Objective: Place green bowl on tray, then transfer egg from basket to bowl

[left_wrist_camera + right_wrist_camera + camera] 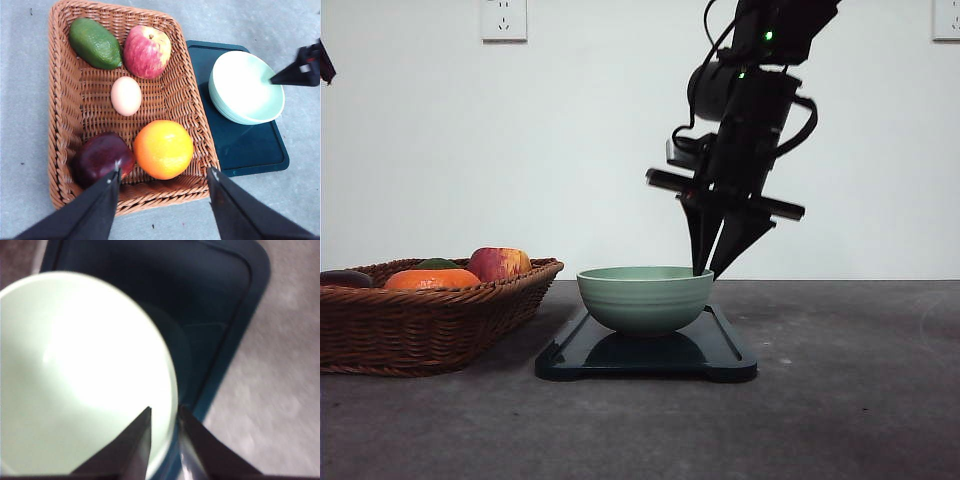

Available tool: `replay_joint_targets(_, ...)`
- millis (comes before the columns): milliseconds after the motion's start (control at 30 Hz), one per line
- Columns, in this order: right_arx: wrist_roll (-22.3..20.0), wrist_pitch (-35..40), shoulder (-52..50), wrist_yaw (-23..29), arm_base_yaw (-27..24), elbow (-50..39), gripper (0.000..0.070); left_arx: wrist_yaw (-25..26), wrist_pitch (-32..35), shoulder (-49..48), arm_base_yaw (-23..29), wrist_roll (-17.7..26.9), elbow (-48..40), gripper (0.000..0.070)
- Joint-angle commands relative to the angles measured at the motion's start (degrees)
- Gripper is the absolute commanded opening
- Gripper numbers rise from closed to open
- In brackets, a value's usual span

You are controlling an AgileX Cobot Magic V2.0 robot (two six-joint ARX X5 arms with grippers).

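**At the bowl's rim: right claw astride**

Right claw (711,268) straddles the bowl (645,298) rim at 3 o'clock, fingers narrowly parted, one inside, one outside; whether pinching, cannot tell. Bowl sits on tray (725,355). Left claw (162,182) spread wide above basket (60,100); egg (126,96) lies mid-basket.

even soft light, right wrist view blurred — green bowl (75,380) overexposed
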Motion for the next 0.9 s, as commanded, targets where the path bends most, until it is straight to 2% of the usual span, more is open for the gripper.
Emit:
replay_joint_targets(0, -0.87, -0.61, -2.76, 0.55, 0.27, 1.21, 0.0100, 0.10, 0.51, 0.32, -0.09, 0.35, 1.38, 0.0350)
replay_joint_targets(100, -1.09, -2.24, -6.37, 1.68, 0.53, 0.56, 0.0100, 0.10, 0.68, 0.32, -0.09, 0.35, 1.38, 0.0350)
replay_joint_targets(200, -1.14, 1.90, -10.99, 1.92, 0.85, -4.52, 0.0100, 0.10, 0.72, 0.32, -0.09, 0.35, 1.38, 0.0350)
replay_joint_targets(400, -1.11, 22.32, -25.93, 2.71, 1.41, -29.92, 0.0100, 0.10, 0.76, 0.32, -0.09, 0.40, 1.38, 0.0350)
replay_joint_targets(567, -1.10, 31.51, -39.29, 2.85, 1.37, -47.51, 0.0100, 0.10, 1.57, 0.32, -0.09, 0.44, 1.38, 0.0350)
replay_joint_targets(767, -1.89, 31.13, -55.25, 4.41, 1.32, -59.89, 0.0101, 0.12, 1.66, 0.34, -0.09, 0.38, 1.38, 0.0350)
replay_joint_targets(867, -2.00, 28.08, -62.11, 5.91, 1.30, -63.11, 0.0133, 0.12, 1.45, 0.36, -0.33, 0.33, 1.38, 0.0350)
